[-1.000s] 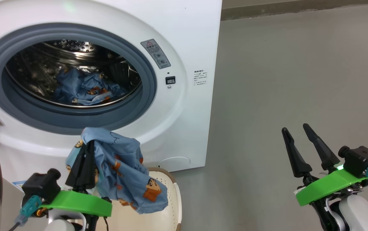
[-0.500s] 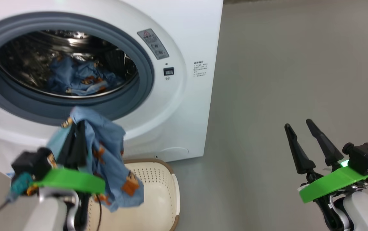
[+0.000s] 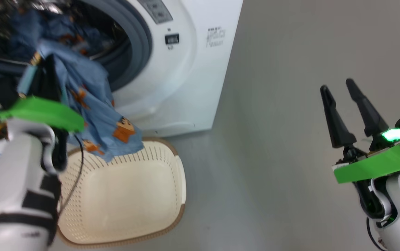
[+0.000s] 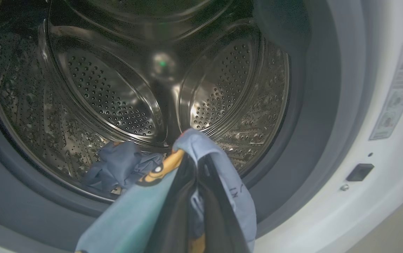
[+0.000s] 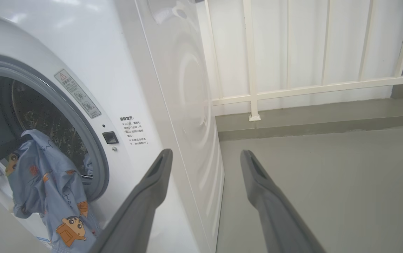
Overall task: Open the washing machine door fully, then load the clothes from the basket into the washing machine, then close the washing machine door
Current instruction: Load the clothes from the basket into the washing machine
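Your head view is smeared by motion blur, worst over the washing machine and the clothes; the floor is evenly lit, shadows faint. Your left wrist view is dim, with glints on the steel drum. Your right wrist view is bright and sharp, lines bowing at its edges.

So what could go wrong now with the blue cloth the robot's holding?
The left gripper pinches only the top of the blue cloth; the rest dangles outside, past the grey rubber ring, so it might snag there or hang out and get pinched when the washer is shut. If it slips now, it would likely drop toward the basket, not into the drum.
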Controlling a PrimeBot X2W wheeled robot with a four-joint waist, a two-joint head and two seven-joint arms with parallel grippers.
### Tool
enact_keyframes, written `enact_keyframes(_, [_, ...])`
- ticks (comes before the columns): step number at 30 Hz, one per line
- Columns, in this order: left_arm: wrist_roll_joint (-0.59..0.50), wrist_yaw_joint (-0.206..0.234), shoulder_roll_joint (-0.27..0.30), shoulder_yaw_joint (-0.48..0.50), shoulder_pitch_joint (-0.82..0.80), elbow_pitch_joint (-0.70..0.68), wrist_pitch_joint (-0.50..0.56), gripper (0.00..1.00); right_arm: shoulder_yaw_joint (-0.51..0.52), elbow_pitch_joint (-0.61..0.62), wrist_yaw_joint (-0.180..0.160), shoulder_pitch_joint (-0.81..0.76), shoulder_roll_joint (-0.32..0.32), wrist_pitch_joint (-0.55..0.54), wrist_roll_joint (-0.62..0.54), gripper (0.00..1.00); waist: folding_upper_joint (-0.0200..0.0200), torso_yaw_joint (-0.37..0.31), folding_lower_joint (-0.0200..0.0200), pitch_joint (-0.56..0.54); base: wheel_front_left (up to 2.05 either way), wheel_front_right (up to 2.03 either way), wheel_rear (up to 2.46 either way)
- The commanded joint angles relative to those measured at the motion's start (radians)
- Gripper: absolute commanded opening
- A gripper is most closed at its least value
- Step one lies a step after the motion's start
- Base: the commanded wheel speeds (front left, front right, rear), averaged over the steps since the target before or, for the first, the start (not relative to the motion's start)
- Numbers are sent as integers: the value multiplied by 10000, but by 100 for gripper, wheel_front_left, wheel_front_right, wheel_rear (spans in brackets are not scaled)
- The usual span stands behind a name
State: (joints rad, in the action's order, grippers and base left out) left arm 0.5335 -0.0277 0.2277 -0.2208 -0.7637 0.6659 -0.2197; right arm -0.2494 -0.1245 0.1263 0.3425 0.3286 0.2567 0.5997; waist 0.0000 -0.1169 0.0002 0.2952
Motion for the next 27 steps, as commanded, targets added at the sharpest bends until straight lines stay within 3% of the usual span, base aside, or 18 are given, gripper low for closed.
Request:
enact_keyframes(1, [-98,-85,351,387,-899,333,-161,0,-32,384,44,223,214,51,18,100,0,-316,-2,1378,0,0,0])
enact_keyframes(8, [-226,-342,419,424,-2883,2224,-338,0,166,746,44,544,271,51,-64,100,0,-634,-2,2669,0,0,0])
enact_keyframes(15, [-412,-410,674,609,-4029,3023,-412,0,333,887,44,596,178,51,-71,100,0,-945,-2,3368,0,0,0])
enact_keyframes(21, [-1125,-281,1284,793,-5301,2687,-418,0,444,1013,44,681,67,51,-107,100,0,-1178,-2,4018,0,0,0])
enact_keyframes(27, [-1651,-146,1553,1514,-5716,1247,-420,0,498,992,44,725,-78,51,-141,100,0,-1272,-2,4180,0,0,0])
